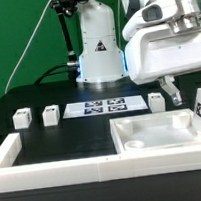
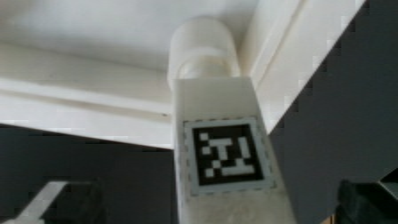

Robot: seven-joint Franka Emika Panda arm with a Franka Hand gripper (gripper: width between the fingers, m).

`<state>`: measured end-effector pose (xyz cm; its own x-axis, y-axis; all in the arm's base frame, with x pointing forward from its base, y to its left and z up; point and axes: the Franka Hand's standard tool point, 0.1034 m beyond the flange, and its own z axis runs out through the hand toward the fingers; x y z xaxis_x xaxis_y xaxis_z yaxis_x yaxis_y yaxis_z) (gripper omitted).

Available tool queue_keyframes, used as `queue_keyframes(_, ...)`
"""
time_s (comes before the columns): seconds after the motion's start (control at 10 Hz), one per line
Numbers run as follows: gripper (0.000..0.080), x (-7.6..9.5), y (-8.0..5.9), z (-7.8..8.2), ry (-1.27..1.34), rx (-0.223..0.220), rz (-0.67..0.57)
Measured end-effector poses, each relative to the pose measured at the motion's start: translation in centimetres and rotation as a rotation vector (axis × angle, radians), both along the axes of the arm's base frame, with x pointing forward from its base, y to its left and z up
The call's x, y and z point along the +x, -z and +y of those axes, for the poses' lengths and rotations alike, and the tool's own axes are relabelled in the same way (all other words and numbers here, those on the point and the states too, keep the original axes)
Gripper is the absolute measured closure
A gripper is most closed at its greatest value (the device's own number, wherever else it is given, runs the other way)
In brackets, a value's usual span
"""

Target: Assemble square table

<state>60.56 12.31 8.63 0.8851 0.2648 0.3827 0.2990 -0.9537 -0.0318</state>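
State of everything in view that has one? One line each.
gripper: open, holding nothing.
leg under it: lying loose, ungripped.
tabletop: flat, sockets up, no leg visibly fitted.
two legs at the exterior view's left: loose on the table.

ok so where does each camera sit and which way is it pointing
exterior view: low in front of the black table, facing the robot's white base; its white arm shows at the exterior view's right
wrist view: on the wrist, close on a white blocky tagged leg in front of the large white square plastic slab; jaws not clearly seen
shared: the slab, probably that leg too
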Motion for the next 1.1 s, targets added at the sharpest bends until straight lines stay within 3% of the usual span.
queue_keyframes(0.6,0.0150,1.5,-0.8,0.6,-0.031,-0.029,0.427)
queue_keyframes(1.1,0.0150,1.7,-0.7,0.5,0.026,-0.024,0.433)
